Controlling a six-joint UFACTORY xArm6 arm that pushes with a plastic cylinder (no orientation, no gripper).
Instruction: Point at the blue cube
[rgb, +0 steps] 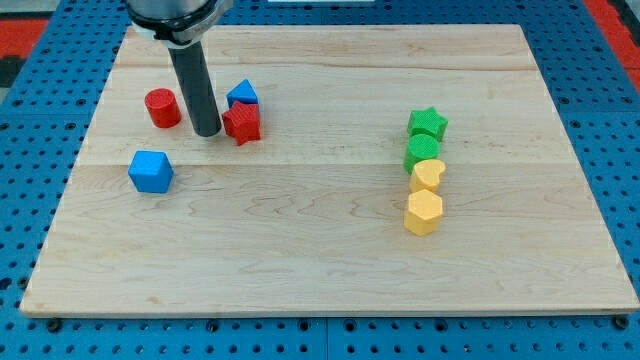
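Only the one camera view here. The rod comes down from the far left, and its tip (207, 132) sits on the wooden board (320, 270), squeezed between the red cylinder (162, 107) on its left and the red star-like block (242, 123) on its right. No fingers on this arm, just the rod. A blue triangular block (242, 94) hides just behind the red one. The target, the blue cube (151, 171), lies nearer and further left, apart from the tip, so pointing looks not yet done. Far right, in a touching line, sit a green star (428, 123), green block (423, 151), yellow heart (428, 174) and yellow hexagon (423, 212), well clear.

A lab bench — wooden board (330, 250) on blue pegboard (620, 120), robot rod above.
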